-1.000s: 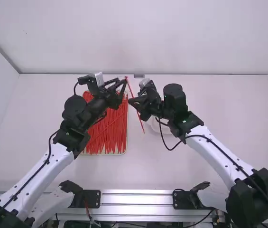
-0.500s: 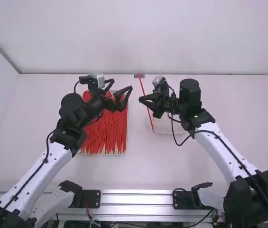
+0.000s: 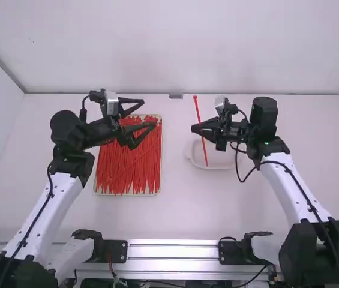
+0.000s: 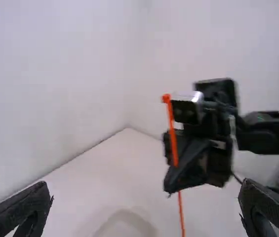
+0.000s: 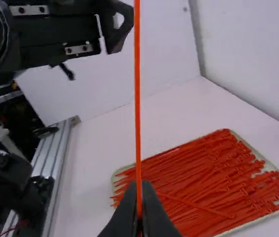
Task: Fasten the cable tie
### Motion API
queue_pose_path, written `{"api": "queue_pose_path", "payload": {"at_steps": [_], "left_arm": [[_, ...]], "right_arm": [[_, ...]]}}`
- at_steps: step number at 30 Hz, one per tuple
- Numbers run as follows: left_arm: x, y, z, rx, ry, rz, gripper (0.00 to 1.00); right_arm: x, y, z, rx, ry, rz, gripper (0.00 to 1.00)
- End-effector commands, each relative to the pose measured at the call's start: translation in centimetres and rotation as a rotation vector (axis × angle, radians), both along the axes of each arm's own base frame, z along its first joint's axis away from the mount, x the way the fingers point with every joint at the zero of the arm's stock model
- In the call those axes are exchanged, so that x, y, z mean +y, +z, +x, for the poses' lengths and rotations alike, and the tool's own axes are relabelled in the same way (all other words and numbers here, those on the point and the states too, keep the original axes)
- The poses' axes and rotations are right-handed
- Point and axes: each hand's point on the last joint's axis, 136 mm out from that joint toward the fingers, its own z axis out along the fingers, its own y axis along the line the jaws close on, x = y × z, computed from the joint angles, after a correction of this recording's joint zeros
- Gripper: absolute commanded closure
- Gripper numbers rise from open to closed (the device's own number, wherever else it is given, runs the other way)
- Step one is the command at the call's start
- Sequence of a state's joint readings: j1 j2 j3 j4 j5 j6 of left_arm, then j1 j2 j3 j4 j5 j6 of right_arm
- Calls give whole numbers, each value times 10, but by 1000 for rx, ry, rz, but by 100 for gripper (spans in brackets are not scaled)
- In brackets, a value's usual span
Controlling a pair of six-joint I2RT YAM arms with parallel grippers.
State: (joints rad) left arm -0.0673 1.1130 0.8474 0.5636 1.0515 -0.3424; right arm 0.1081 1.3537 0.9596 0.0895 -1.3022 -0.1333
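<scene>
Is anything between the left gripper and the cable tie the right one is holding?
Nothing visible: only open air above the table separates the open left gripper from the cable tie in the right gripper.

Lab test cell: plain white walls point(image 3: 157, 42), white table point(image 3: 187, 198), aluminium rail point(image 3: 169, 245).

You've a clear dish point(image 3: 218, 162) right of centre, flat tray point(image 3: 127, 194) left of centre, metal rail point(image 3: 175, 245) along bottom.
</scene>
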Motion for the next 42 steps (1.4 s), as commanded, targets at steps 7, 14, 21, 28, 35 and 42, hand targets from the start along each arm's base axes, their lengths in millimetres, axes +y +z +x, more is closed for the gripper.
{"api": "queue_pose_path", "payload": {"at_steps": [7, 14, 21, 28, 35, 42], "left_arm": [[-19, 13, -28, -38, -328, 40, 1], [-27, 25, -11, -4, -424, 51, 1], [-52, 38, -14, -58, -568, 89, 15], [-62, 47, -15, -98, -572, 81, 48], [-63, 53, -4, -84, -509, 48, 70], [-63, 55, 2, -81, -477, 32, 75]], "right_arm": [[9, 8, -28, -96, 164, 51, 100], [23, 14, -37, -166, 216, 59, 100], [38, 28, -37, -201, 220, 69, 100], [42, 41, -35, -229, 206, 88, 100], [48, 49, -23, -228, 124, 94, 100], [62, 50, -17, -237, 65, 92, 100]]}}
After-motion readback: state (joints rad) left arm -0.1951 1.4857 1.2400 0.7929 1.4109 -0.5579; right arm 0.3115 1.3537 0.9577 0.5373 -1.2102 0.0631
